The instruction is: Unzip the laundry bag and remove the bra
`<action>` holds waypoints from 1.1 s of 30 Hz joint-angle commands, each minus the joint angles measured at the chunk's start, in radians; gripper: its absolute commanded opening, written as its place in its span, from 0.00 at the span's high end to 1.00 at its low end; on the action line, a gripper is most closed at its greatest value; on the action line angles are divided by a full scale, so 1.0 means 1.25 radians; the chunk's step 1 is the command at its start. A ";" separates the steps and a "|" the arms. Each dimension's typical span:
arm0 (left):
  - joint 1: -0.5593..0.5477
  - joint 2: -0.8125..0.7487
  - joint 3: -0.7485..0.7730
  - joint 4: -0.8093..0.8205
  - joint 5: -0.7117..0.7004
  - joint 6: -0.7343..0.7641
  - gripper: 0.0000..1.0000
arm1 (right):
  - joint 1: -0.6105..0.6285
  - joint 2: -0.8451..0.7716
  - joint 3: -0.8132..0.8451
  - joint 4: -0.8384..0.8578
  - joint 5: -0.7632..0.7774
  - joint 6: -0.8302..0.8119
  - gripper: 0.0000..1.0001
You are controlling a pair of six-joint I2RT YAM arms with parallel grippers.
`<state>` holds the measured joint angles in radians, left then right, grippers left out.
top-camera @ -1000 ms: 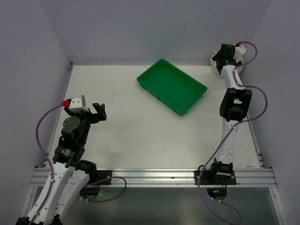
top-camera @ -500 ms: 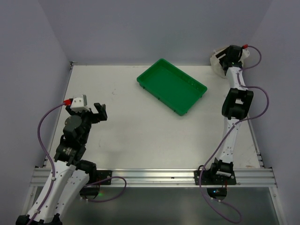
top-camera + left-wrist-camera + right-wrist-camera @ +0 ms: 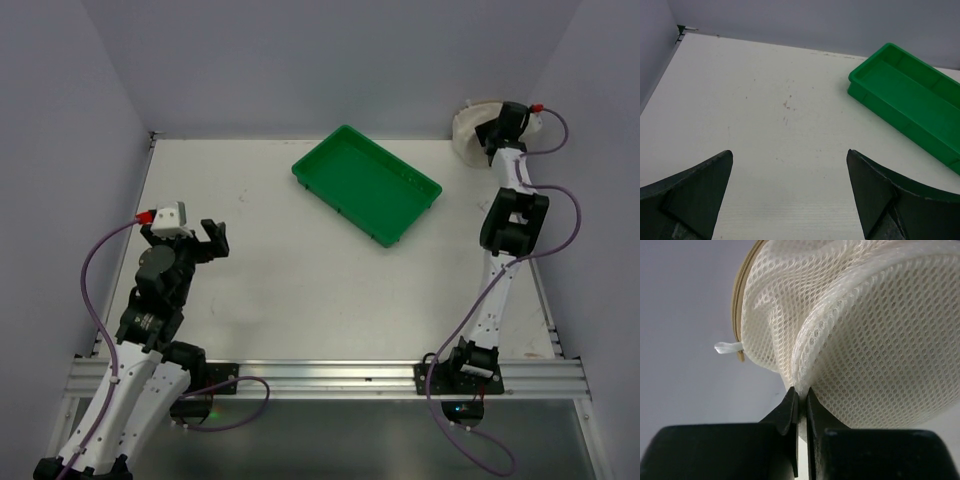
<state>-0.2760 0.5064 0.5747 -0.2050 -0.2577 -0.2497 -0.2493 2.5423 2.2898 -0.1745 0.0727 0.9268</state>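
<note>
The white mesh laundry bag [image 3: 468,128] lies at the table's far right corner, against the wall. In the right wrist view its mesh [image 3: 875,340] fills the upper right, with a small white zipper pull tab [image 3: 729,347] sticking out at its left edge. My right gripper [image 3: 801,392] is shut on a pinched fold of the bag's mesh; in the top view it [image 3: 490,132] sits at the bag's right side. My left gripper [image 3: 790,165] hangs open over bare table at the near left [image 3: 212,240]. The bra is hidden.
A green rectangular tray [image 3: 366,183] stands angled at the back centre, also at the right of the left wrist view [image 3: 910,100]. Purple walls close in the back and both sides. The table's near edge carries the aluminium rail [image 3: 330,378] with both arm bases.
My right arm has reached further toward the back right corner and its jaws have closed from open onto the bag's mesh. The left arm has not moved.
</note>
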 commanded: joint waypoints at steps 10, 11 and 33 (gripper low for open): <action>0.006 -0.004 0.005 0.027 0.002 -0.004 0.00 | 0.036 -0.412 -0.510 0.261 -0.036 -0.064 1.00; 0.006 -0.006 0.007 0.023 0.009 -0.008 0.00 | 0.044 -0.484 -0.571 0.274 -0.025 -0.071 1.00; 0.007 -0.044 0.111 -0.167 0.187 -0.171 0.00 | 0.538 -1.202 -1.184 0.256 -0.380 -0.143 1.00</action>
<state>-0.2752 0.4564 0.6773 -0.3622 -0.0761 -0.4088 0.3538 1.0752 0.9390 0.0624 -0.3321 0.6838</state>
